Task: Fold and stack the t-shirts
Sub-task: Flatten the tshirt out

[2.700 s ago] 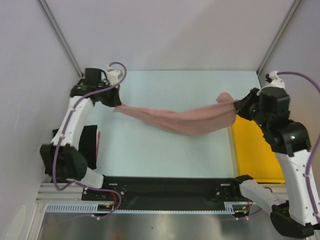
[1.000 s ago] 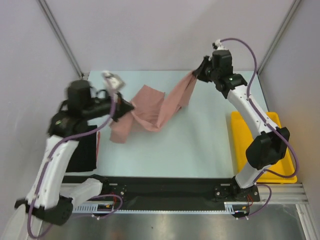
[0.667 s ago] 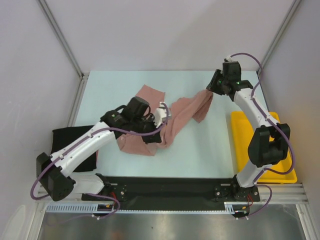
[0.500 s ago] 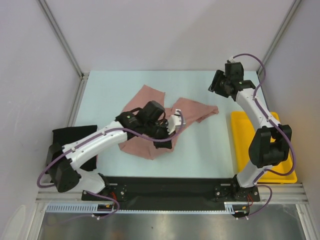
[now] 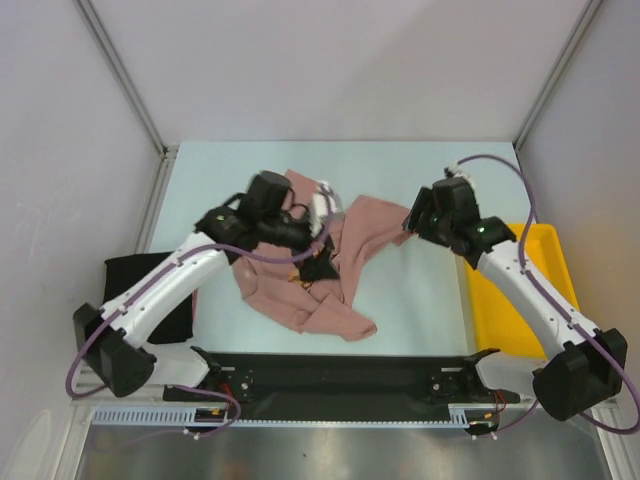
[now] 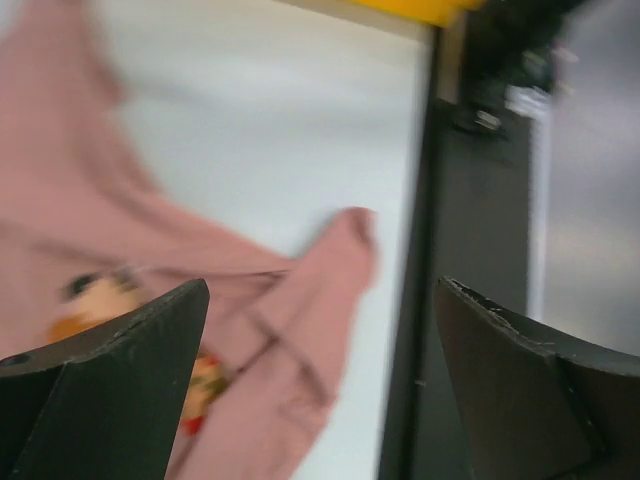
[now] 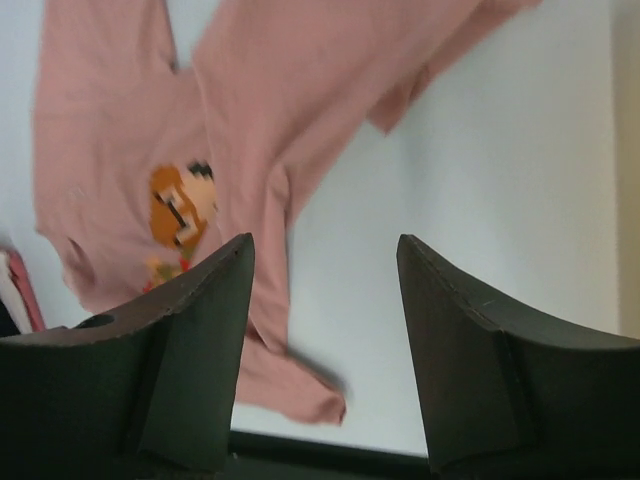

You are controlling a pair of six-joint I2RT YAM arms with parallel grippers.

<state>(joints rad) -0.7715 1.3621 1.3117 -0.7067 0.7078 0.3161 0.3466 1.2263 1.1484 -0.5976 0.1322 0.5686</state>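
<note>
The crumpled dusty-pink cloth t-shirt [image 5: 285, 295] lies at the centre of the pale table [image 5: 420, 290], the plain black cloth t-shirt [image 5: 125, 268] at 8 o'clock, while the left gripper [image 6: 320, 295] and right gripper [image 7: 322, 245] hover above the pink one, fingers apart, gripping nothing.

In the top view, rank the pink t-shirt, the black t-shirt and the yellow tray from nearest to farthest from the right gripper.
Measured from the right gripper:
1. the pink t-shirt, just to its left, mid-table.
2. the yellow tray, along the table's right edge.
3. the black t-shirt, at the far left edge.
</note>
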